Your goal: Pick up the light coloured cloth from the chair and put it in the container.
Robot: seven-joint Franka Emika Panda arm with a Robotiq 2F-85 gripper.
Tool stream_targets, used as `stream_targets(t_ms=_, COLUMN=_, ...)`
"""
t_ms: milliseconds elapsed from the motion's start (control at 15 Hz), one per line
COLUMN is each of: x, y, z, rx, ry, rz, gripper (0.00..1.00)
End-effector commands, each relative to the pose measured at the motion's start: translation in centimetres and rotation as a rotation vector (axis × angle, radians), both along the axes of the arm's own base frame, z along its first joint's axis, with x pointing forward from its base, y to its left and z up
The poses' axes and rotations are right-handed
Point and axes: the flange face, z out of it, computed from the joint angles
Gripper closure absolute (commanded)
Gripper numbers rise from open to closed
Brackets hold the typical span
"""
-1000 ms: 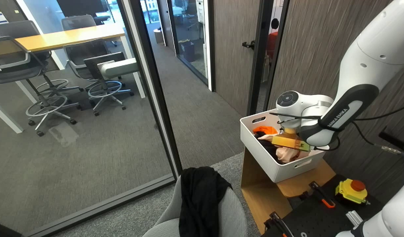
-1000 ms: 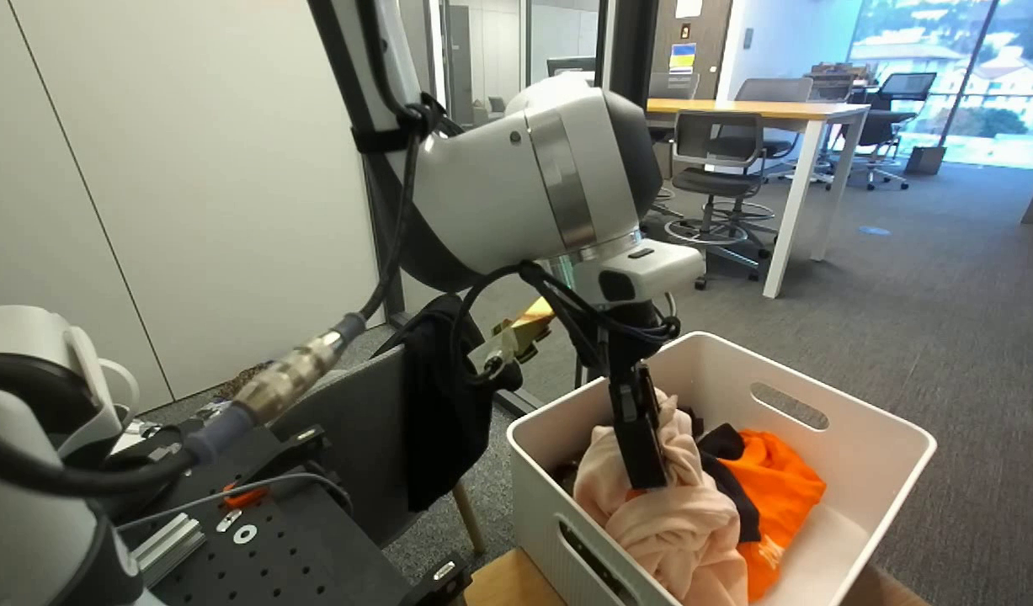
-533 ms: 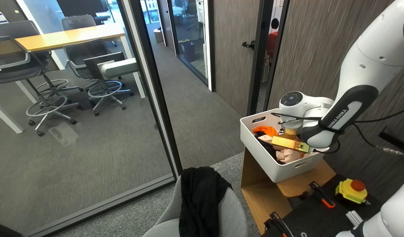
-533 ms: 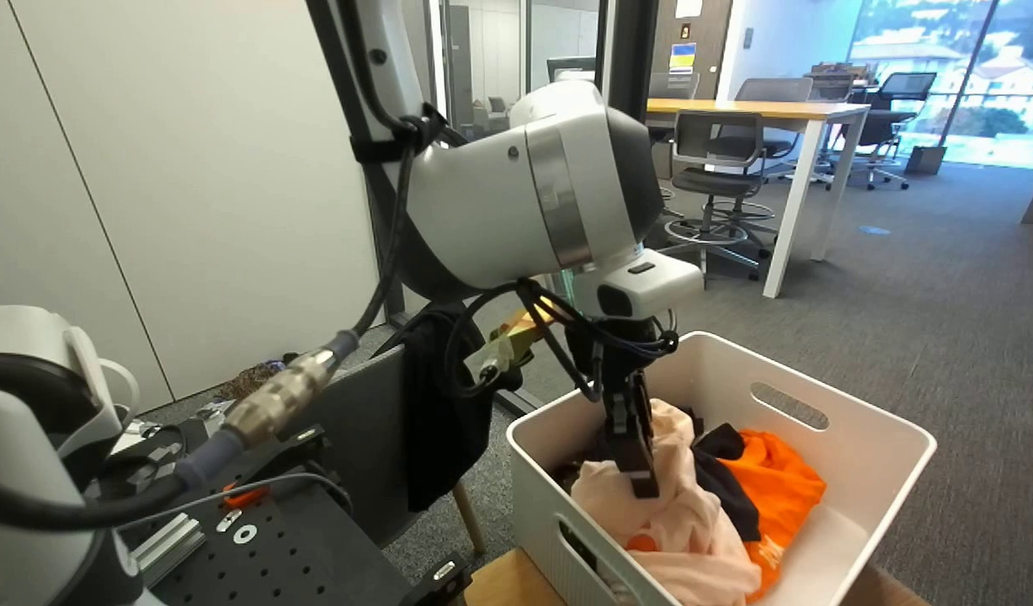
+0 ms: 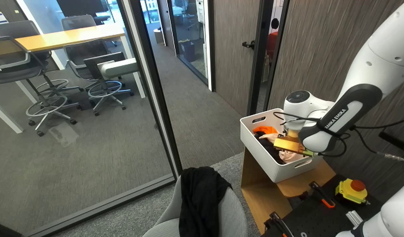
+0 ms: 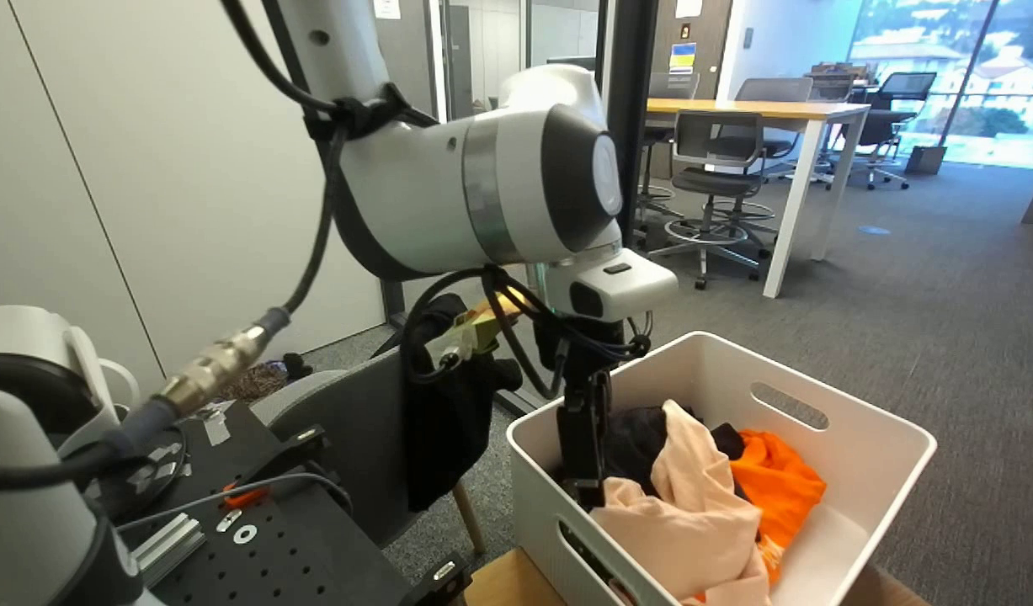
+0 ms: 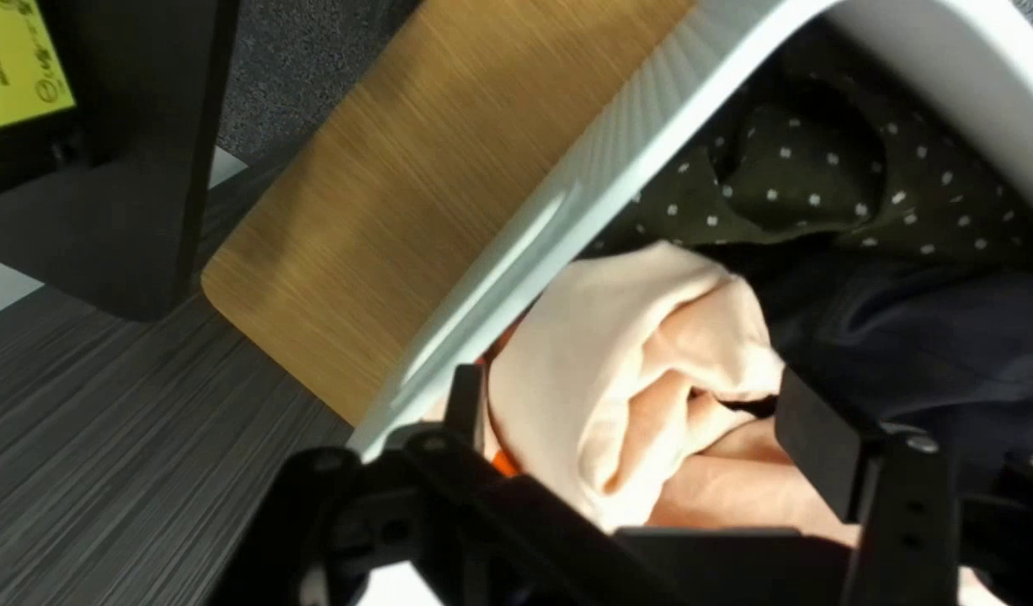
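Observation:
A peach, light coloured cloth [image 6: 693,522] lies crumpled in the white container [image 6: 870,454], on top of darker clothes. It also shows in an exterior view as a pale patch of cloth [image 5: 289,156] under the wrist. My gripper [image 7: 638,425] stands open, its fingers [image 7: 819,446] spread wide over the cloth's folds, which lie loose below. In an exterior view the gripper [image 6: 585,484] points down inside the container, near its side wall, with the tips beside the cloth's edge. The grey chair [image 5: 233,210] carries only a black garment [image 5: 202,200] over its backrest.
Inside the container are an orange garment [image 6: 777,488], dark clothes and a spotted dark cloth [image 7: 802,185]. A wooden stand [image 5: 264,200] supports the container. Beside it is a black pegboard table [image 6: 314,547] with a yellow and red stop button [image 5: 353,191]. A glass partition [image 5: 152,82] rises behind the chair.
The gripper has opened and let go of the peach cloth, which has slumped and spread in the container. The hand has shifted away from it, toward the container's side nearer the pegboard table.

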Motion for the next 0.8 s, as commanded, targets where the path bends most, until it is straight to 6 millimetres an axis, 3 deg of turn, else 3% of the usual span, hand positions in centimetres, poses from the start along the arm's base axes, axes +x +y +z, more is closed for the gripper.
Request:
stream_targets(t_ms=0, x=-0.2, y=1.6, z=4.1, rx=0.056, ry=-0.025, rz=0.091, gripper=0.00)
stream_targets(t_ms=333, x=1.1, y=5.6, z=10.1, rx=0.148, ry=0.003, rz=0.325, gripper=0.00)
stream_targets(t_ms=467, x=-1.5, y=6.6, z=12.0, rx=0.167, ry=0.044, rz=0.432, gripper=0.00)
stream_targets(t_ms=533, x=-0.5, y=7.3, z=14.2, rx=0.179, ry=0.070, rz=0.489, gripper=0.00)
stream_targets(t_ms=600, x=-1.1, y=7.9, z=15.6, rx=0.185, ry=0.099, rz=0.544, gripper=0.00)
stream_targets(t_ms=733, x=-3.8, y=8.9, z=17.3, rx=0.191, ry=0.145, rz=0.649, gripper=0.00)
